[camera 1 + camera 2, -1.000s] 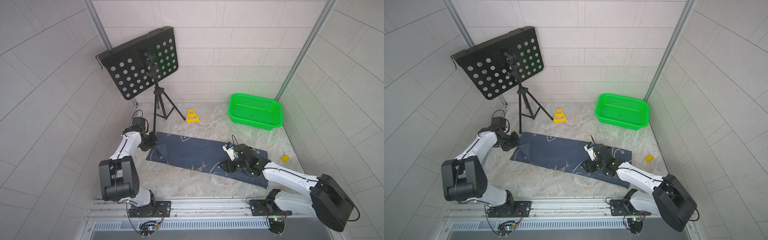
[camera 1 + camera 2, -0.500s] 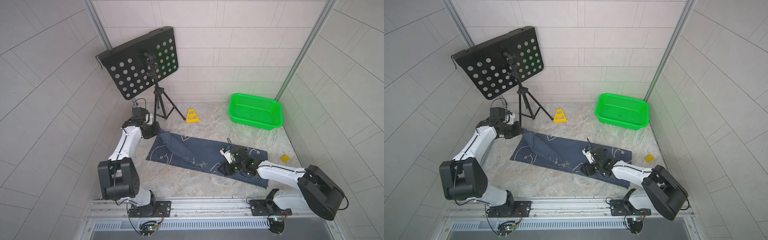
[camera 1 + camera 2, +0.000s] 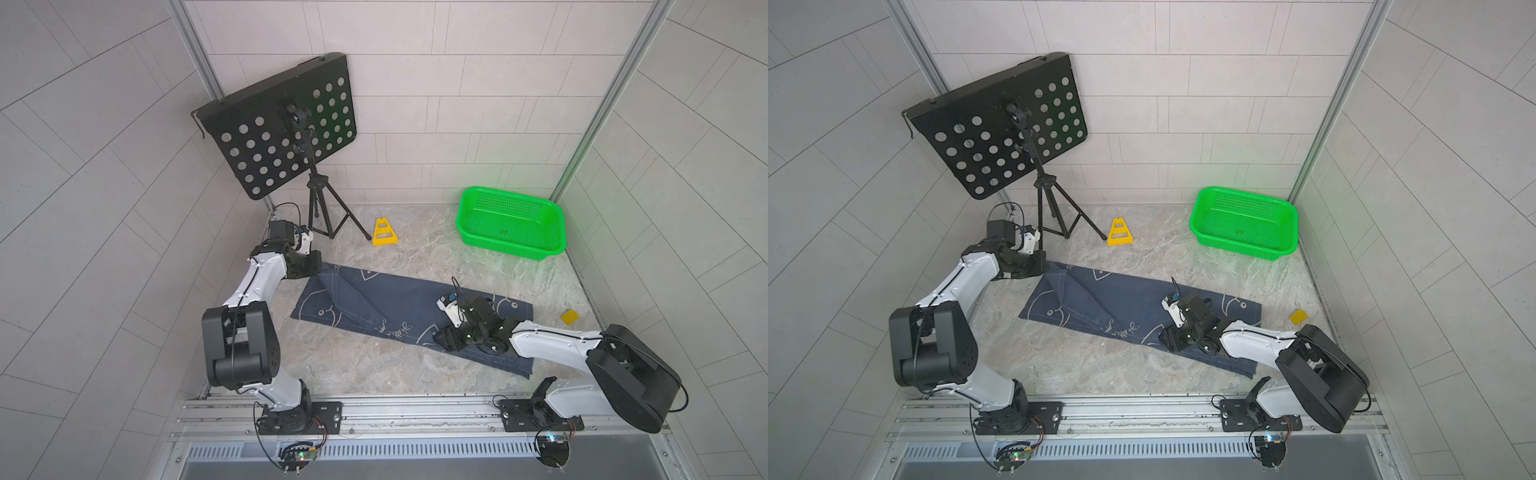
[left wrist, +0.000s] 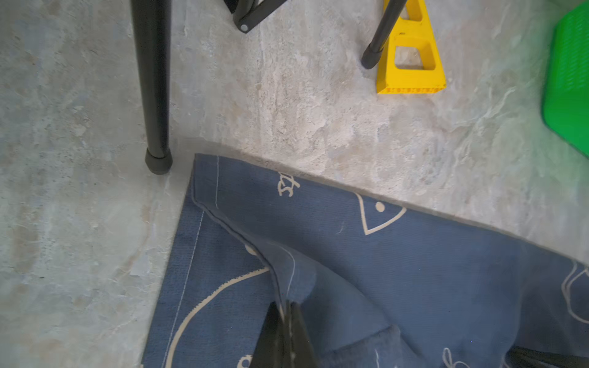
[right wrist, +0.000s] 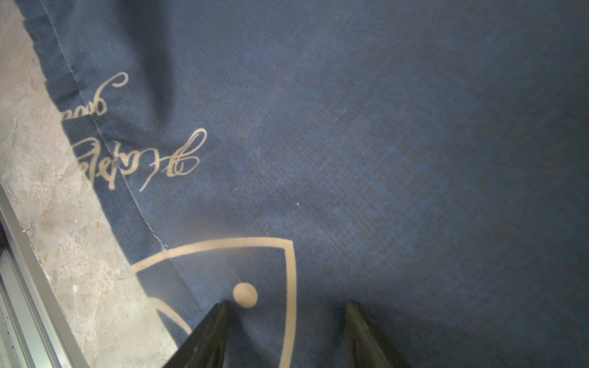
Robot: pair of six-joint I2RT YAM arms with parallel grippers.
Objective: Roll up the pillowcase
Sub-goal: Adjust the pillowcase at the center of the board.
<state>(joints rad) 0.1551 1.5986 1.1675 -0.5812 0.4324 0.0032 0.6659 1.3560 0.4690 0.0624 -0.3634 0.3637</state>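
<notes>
My left gripper (image 4: 283, 313) sits at the pillowcase's far left corner, clamped tight on a pinch of its stitched edge, so that corner stands raised off the bench (image 3: 374, 374) in a slanting fold. Just behind it is a foot of the black music stand (image 3: 282, 124). The pillowcase (image 3: 395, 299) lies spread on the middle of the bench, running from that far left corner toward the near right, with whale outlines and script facing up. Beyond its far edge, apart from it, stands a yellow wedge-shaped block (image 3: 384, 232). My right gripper (image 5: 285, 307) is down over the near right part of the cloth, its jaws apart, with flat fabric and a whale's eye between the tips, holding nothing. The green basket (image 3: 511, 249) is at the far right, and a small yellow tile (image 3: 569, 317) lies just past the cloth's right end.
</notes>
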